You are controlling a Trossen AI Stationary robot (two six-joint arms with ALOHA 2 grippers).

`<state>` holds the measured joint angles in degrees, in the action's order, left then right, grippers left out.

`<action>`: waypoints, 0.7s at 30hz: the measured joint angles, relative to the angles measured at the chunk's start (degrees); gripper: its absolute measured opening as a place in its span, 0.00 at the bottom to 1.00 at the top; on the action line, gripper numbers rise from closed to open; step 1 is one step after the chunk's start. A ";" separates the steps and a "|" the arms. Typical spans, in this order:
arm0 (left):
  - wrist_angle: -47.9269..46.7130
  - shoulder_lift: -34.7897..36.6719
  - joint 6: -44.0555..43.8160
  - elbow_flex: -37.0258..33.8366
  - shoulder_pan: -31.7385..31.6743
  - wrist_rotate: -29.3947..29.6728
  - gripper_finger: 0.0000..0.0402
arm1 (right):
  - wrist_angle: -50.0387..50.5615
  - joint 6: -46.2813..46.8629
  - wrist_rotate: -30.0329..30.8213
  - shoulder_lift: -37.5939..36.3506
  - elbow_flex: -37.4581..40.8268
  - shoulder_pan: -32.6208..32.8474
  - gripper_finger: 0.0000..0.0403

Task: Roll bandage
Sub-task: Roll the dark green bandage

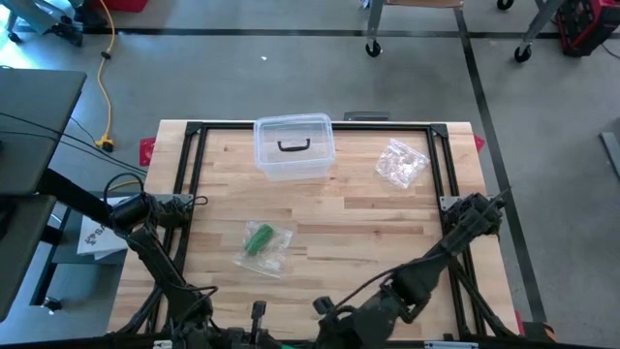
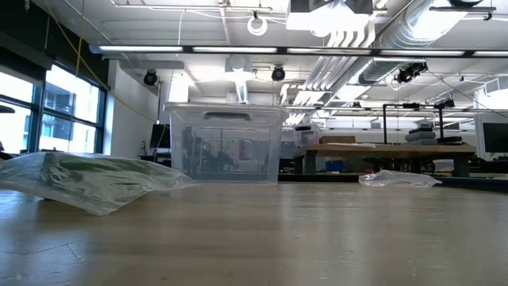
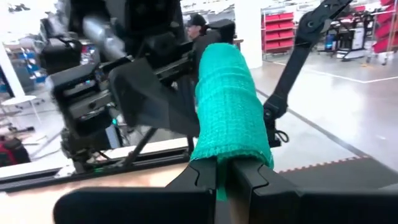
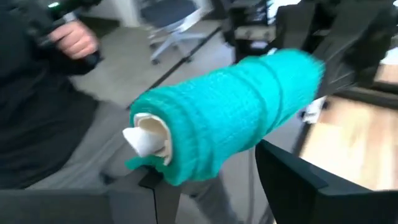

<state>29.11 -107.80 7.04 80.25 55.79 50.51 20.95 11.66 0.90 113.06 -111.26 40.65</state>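
Centrally, bare wooden table [image 1: 368, 233] between clear bin [image 1: 294, 147] and near edge.

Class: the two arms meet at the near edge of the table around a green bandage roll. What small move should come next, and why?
Probably draw the right end effector back a little. Its jaws stand open just short of the green bandage roll, while the left end effector is shut on the roll's end, so the left one seems to hold it alone.

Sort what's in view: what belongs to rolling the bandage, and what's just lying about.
Job:
green bandage roll
left hand, shut on it
right hand, open beside it

Lying about:
clear lidded bin
empty clear bag
bag with green contents
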 joint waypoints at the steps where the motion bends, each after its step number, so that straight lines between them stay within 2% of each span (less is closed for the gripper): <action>1: 0.04 0.04 0.65 0.01 -0.13 0.28 0.01 | -0.38 -0.06 2.49 -0.13 0.00 0.42 0.47; 6: -0.14 0.10 1.17 0.04 -0.82 5.03 0.01 | -1.82 -1.17 13.29 -0.13 0.00 2.56 0.47; 12: 1.08 0.08 0.53 0.02 -1.80 10.85 0.01 | -2.70 -6.42 39.54 -0.13 0.02 6.53 0.47; 14: 1.08 -0.11 0.47 -0.09 -1.92 12.67 0.01 | -2.75 -7.95 46.08 -0.28 0.00 7.25 0.47; 16: 0.89 -0.12 0.53 -0.09 -1.97 14.13 0.01 | -2.77 -8.50 50.10 -0.27 0.00 7.80 0.47; 21: -0.75 -0.27 -0.86 -0.27 -2.45 13.71 0.01 | -3.40 -7.61 54.36 -0.34 -0.20 7.88 0.47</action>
<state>28.36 -108.07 6.18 79.98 53.34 64.22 17.55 4.04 55.26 112.72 -111.47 48.53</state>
